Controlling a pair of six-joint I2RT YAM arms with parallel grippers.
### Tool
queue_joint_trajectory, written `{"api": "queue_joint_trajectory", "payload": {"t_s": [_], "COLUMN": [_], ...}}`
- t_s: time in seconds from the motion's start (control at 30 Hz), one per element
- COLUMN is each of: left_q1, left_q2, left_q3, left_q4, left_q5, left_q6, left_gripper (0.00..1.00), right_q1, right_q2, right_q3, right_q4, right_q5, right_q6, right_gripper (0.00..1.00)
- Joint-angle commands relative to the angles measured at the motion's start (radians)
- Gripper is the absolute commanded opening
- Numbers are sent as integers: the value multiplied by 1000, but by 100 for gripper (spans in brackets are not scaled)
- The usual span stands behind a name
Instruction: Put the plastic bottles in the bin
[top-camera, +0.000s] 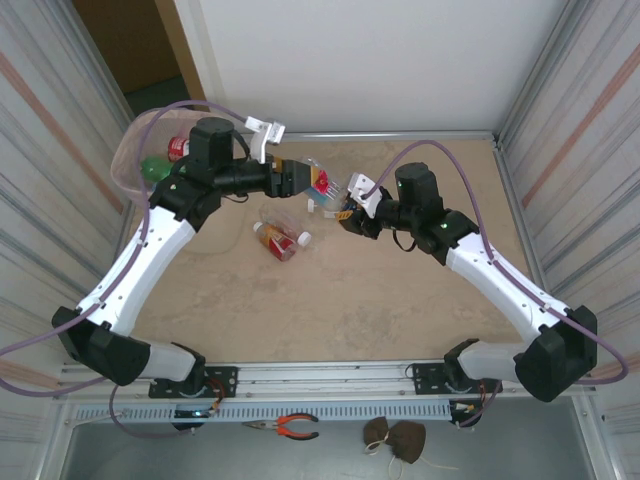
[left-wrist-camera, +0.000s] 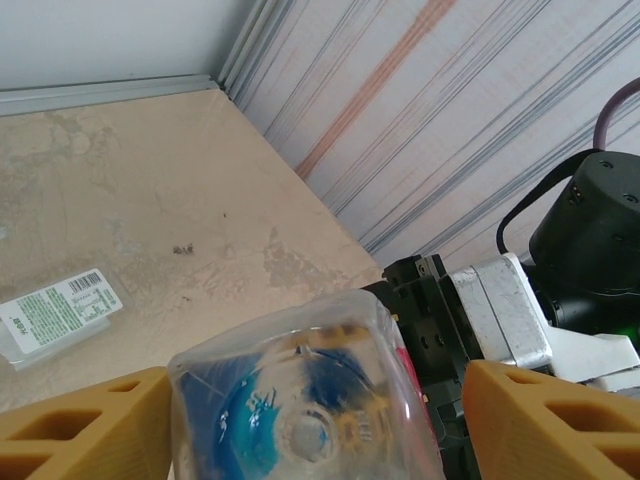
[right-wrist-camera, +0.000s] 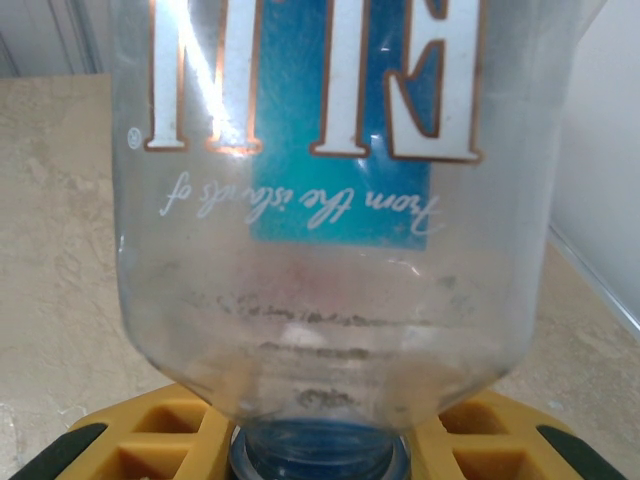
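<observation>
A clear, square-sided plastic bottle (right-wrist-camera: 320, 200) with a blue label and white lettering sits right against the right wrist lens, its blue-capped neck pinched between the yellow fingers of the right gripper (right-wrist-camera: 318, 450). Its base lies between the spread fingers of the left gripper (left-wrist-camera: 315, 420), with a gap on one side. The pale pink bin (top-camera: 122, 165) behind the left gripper holds a red-labelled bottle (top-camera: 178, 147) and a green bottle (top-camera: 155, 168), and a smaller red-labelled bottle (top-camera: 280, 240) lies on the table (top-camera: 380, 300) just below both grippers.
</observation>
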Motion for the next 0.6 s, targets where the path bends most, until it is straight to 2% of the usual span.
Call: {"api": "queue_joint_trajectory", "payload": {"t_s": [0.0, 0.13, 0.27, 0.4, 0.57], "left_q1": [-6, -6, -7, -6, 15], "left_q2": [2, 0, -2, -5, -1], "left_q3": [19, 11, 13, 26, 62], "left_q4": [25, 28, 29, 11, -28], "left_q5": [-25, -43, -49, -71, -81], "left_q6": [3, 4, 9, 32, 61], "left_gripper": [69, 59, 54, 51, 50], "right_q1": [8, 15, 16, 19, 24], "right_q2": [-39, -52, -65, -82, -125], "right_q3": [27, 21, 12, 11, -5], "right_q4": [-1, -5, -6, -13, -25], "right_q5": [4, 26, 39, 53, 69], "right_q6": [18, 17, 17, 27, 46], "right_gripper": [26, 27, 30, 40, 64]}}
